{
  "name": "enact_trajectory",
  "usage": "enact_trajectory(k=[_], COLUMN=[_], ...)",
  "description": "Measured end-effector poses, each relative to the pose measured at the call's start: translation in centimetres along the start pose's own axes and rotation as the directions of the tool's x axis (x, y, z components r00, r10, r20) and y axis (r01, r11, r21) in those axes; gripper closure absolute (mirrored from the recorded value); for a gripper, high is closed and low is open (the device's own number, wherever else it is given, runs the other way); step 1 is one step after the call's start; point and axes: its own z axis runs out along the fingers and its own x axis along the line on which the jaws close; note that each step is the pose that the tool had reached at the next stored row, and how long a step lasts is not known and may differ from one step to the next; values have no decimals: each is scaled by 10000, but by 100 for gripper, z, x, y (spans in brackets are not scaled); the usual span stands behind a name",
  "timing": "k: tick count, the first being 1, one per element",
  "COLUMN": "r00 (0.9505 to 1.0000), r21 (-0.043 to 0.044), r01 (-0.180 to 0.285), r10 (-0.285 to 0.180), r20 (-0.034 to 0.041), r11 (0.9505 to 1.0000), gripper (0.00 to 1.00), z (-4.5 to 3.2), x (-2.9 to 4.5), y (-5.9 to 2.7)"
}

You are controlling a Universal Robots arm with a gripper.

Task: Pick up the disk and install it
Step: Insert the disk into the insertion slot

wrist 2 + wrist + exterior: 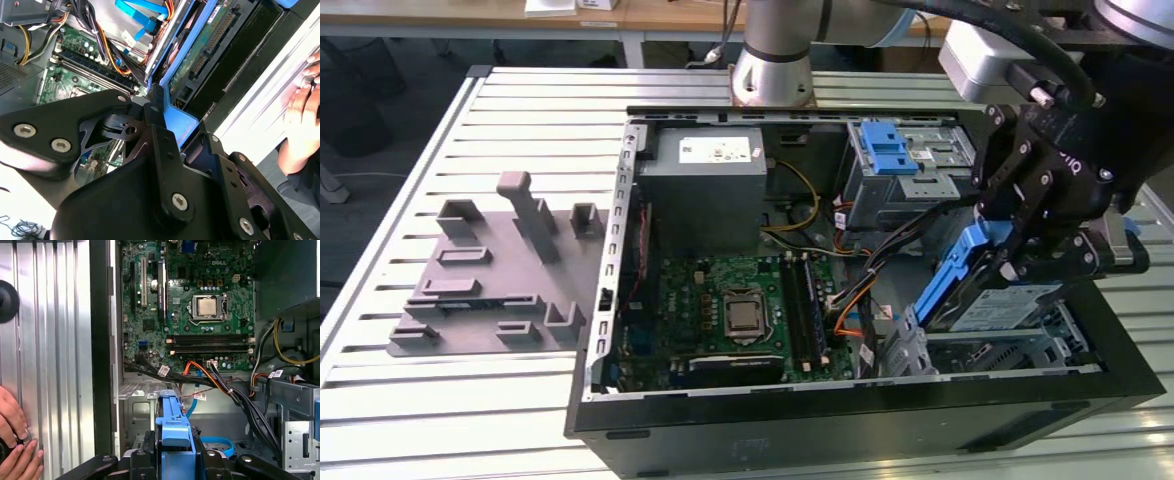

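Note:
In the exterior view my gripper (1007, 262) is shut on the disk (987, 300), a silver drive with a white label and blue side rails. It holds the disk tilted, edge down, over the silver drive bay (1014, 348) at the open computer case's (854, 415) near corner on the exterior view's right. In the first wrist view the disk's blue rail (172, 432) stands between the black fingers (215, 465), above the bay floor (142, 415). In the second wrist view the disk's green circuit side (200, 50) and blue rail (182, 122) run along the case wall.
Inside the case lie the motherboard (740, 310), a grey metal box (707, 175), a silver cage with a blue latch (901, 160) and loose cables (220, 382). A grey fixture plate (494, 270) sits on the exterior view's left. A person's hand (15, 445) rests outside the case wall.

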Motion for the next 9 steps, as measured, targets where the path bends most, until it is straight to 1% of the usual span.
enact_trajectory(k=[9], r00=[10000], r21=[0], r01=[0], r10=[0], r20=[0], r11=[10000], gripper=[63], z=[75], x=[0], y=[1])
